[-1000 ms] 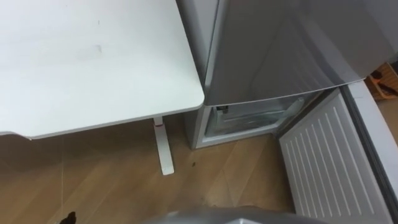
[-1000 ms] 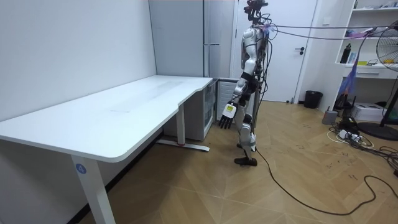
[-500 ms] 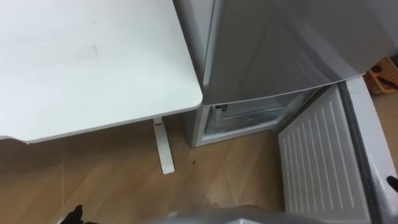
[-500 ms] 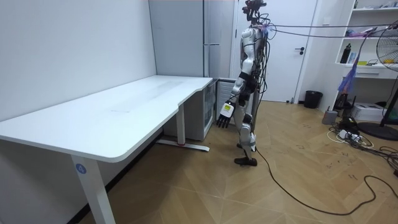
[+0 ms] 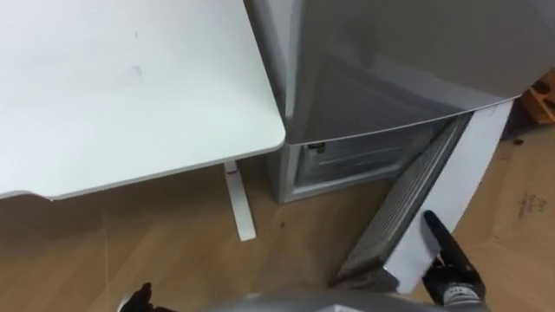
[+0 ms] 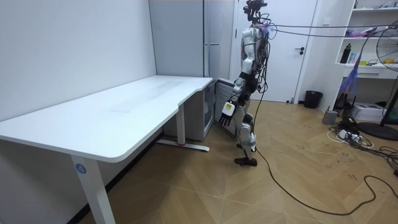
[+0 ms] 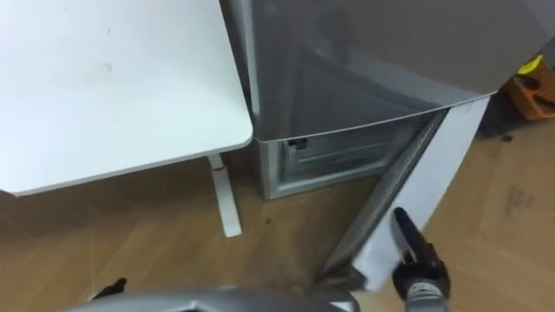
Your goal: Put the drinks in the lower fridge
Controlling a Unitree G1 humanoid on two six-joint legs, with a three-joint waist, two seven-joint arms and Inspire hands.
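My right hand (image 5: 448, 264), fingers straight, sits against the half-open lower fridge door (image 5: 406, 206); left hand (image 5: 138, 300) hangs low, state unclear.

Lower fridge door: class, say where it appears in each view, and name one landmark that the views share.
Left eye view: lower fridge door, right of centre, slanting toward the bottom edge.
Right eye view: right of centre, slanting likewise.
Room view: upper middle, beside the robot.
Shared landmark: the white table.
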